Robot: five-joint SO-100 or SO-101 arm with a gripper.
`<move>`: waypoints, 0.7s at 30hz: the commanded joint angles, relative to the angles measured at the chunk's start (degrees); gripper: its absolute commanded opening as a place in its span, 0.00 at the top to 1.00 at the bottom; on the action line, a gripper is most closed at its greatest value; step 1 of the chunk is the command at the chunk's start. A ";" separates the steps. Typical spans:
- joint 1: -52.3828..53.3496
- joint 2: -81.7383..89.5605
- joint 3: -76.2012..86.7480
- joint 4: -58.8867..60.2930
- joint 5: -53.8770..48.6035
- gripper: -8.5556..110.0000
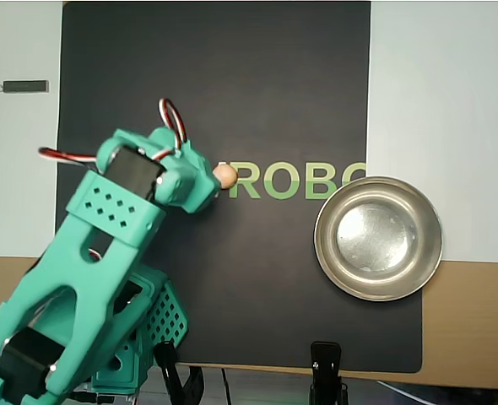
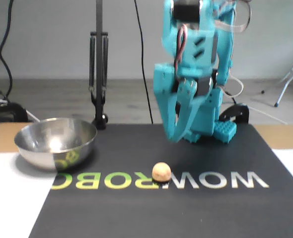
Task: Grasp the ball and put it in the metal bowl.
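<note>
Our gripper (image 2: 179,133) hangs above the mat, its teal fingers pointing down and spread apart with nothing between them; we judge it is poised to descend on the ball (image 2: 161,171), which sits alone on the black mat (image 1: 232,84) among the printed letters (image 1: 304,179). In the overhead view the ball (image 1: 224,176) shows just past the arm's head, so we read the fingers as nearly over it but not around it; in the fixed view clear air separates the tips from the ball. The ball rests on a small dark base or shadow, we cannot tell which. The metal bowl (image 1: 378,238) lies well apart, overlapping the mat's right edge in the overhead view, and stands empty, its wide rim giving us an easy target. Between ball and bowl we see only bare mat and lettering, so the carry path looks free. A lamp stand (image 2: 99,74) rises behind the bowl (image 2: 55,143) in the fixed view, away from that path
</note>
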 commanded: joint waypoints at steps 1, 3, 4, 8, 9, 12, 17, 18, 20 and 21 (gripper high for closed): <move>-0.09 3.60 3.69 -3.96 -0.18 0.92; -0.09 4.31 5.80 -5.80 -0.18 0.92; -0.09 4.48 6.59 -6.68 -0.18 0.92; 1.05 4.66 7.91 -8.61 -0.09 0.92; 1.23 4.57 8.00 -8.70 -0.09 0.92; 1.41 3.96 8.00 -8.70 -0.09 0.85; 1.93 3.87 8.00 -8.70 -0.09 0.80; 2.02 3.87 8.00 -8.70 -0.18 0.80; 2.02 3.78 8.00 -8.70 -0.18 0.80; 2.02 3.69 8.00 -8.70 -0.18 0.79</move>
